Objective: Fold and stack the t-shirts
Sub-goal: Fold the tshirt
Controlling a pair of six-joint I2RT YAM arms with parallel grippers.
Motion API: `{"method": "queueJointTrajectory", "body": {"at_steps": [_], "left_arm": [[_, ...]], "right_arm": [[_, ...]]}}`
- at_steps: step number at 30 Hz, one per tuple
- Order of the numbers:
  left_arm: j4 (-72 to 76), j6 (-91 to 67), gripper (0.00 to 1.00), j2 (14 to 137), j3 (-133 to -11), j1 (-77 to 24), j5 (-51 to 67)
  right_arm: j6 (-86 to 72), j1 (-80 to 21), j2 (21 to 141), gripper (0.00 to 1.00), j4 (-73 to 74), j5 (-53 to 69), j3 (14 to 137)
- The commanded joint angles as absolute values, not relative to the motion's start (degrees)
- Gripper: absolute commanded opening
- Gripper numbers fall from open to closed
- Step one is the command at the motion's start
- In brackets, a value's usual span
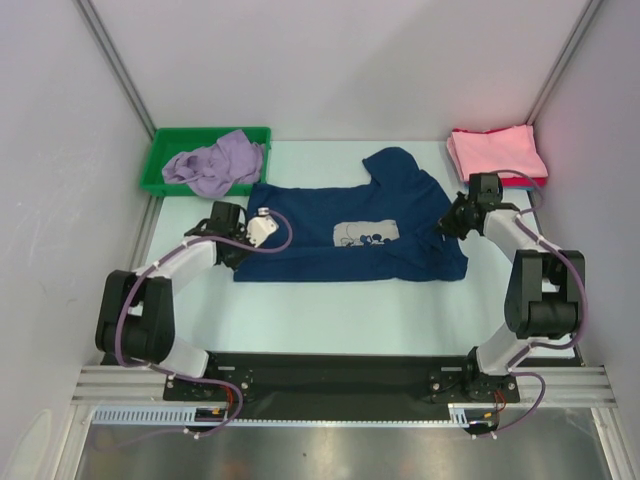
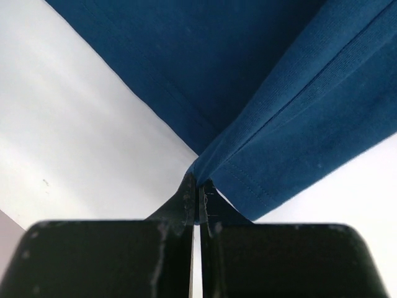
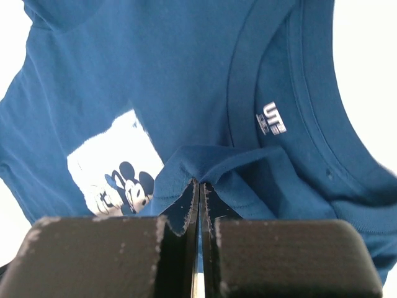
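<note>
Both grippers pinching the navy t-shirt at its left and right edges

The navy t-shirt (image 1: pixel 350 235) lies spread on the white table (image 1: pixel 330 310), roughly in the middle, with its pale grey cartoon print (image 1: pixel 366 233) facing up. Its collar end is to the right and its hem to the left. A sleeve sticks out toward the far side.

The left gripper (image 2: pixel 197 189) sits at the shirt's left edge. Its fingers are pressed together on a gathered bit of hemmed cloth, which fans out from the tips over the table.

The right gripper (image 3: pixel 200 189) is at the shirt's right edge, near the collar. Its fingers are likewise closed on a small raised fold of navy fabric. The white neck label (image 3: pixel 272 118) shows just beyond it inside the collar.

At the far left a green bin (image 1: pixel 205 133) holds a crumpled lavender t-shirt (image 1: pixel 215 162). At the far right a pile of folded pink t-shirts (image 1: pixel 495 152) rests on the table, just beyond the right arm, with a red edge showing underneath
</note>
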State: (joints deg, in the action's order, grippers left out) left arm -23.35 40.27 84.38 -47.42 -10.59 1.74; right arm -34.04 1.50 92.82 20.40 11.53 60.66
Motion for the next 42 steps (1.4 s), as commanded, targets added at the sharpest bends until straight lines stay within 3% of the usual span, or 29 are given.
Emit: {"method": "queueJointTrajectory", "body": {"at_steps": [1,8,9,10,11,13,14,17,21,24,28,33,37,39,42], "left_arm": [[-20.22,39.29,0.00,86.30,-51.23,-10.11,0.18],[-19.51,38.94,0.02,90.52,-54.66,-10.02,-2.28],[-19.60,38.76,0.07,91.14,-55.10,-10.11,-2.46],[-19.69,38.59,0.20,92.10,-55.98,-10.11,-2.81],[-19.86,38.15,0.42,92.46,-56.60,-10.11,-3.60],[-20.56,37.71,0.56,92.64,-58.26,-10.11,-4.13],[-20.91,37.10,0.62,91.68,-58.79,-10.11,-4.39],[-21.71,36.65,0.64,86.25,-59.77,-10.11,-3.00],[-23.90,37.96,0.57,77.10,-55.39,-10.89,4.46],[-23.56,43.14,0.55,74.19,-47.31,-13.70,3.87],[-19.96,47.19,0.58,75.58,-39.21,-15.29,0.18],[-17.14,47.81,0.66,79.70,-38.93,-15.29,0.18],[-15.48,47.64,0.66,83.23,-39.29,-15.29,-1.75],[-14.33,47.55,0.63,84.90,-39.11,-15.29,-2.63],[-13.71,46.85,0.43,86.48,-39.46,-15.29,-2.64]], "right_arm": [[-32.52,1.67,94.30,0.00,18.46,10.02,64.86],[-33.22,1.67,97.90,0.00,17.23,9.58,66.97],[-33.22,1.67,98.52,0.00,17.14,9.75,67.41],[-33.22,1.67,99.13,0.17,17.14,9.49,68.63],[-33.22,1.76,99.84,0.26,17.75,9.49,69.51],[-32.52,1.76,101.42,0.44,19.50,8.80,73.54],[-32.00,1.84,101.60,0.48,22.73,7.92,75.22],[-31.03,2.63,99.15,0.57,28.98,1.25,76.38],[-32.08,6.58,90.55,0.58,31.29,-2.11,67.00],[-32.08,7.56,84.04,0.57,31.20,-1.85,58.23],[-32.78,7.73,80.07,0.58,30.50,-0.70,50.29],[-32.87,8.53,80.59,0.57,26.90,-1.40,46.23],[-32.08,8.70,83.49,0.57,25.49,-1.32,45.97],[-32.17,8.70,84.81,0.56,25.14,-0.88,45.97],[-32.69,8.79,85.87,0.46,24.09,-0.53,45.27]]}}
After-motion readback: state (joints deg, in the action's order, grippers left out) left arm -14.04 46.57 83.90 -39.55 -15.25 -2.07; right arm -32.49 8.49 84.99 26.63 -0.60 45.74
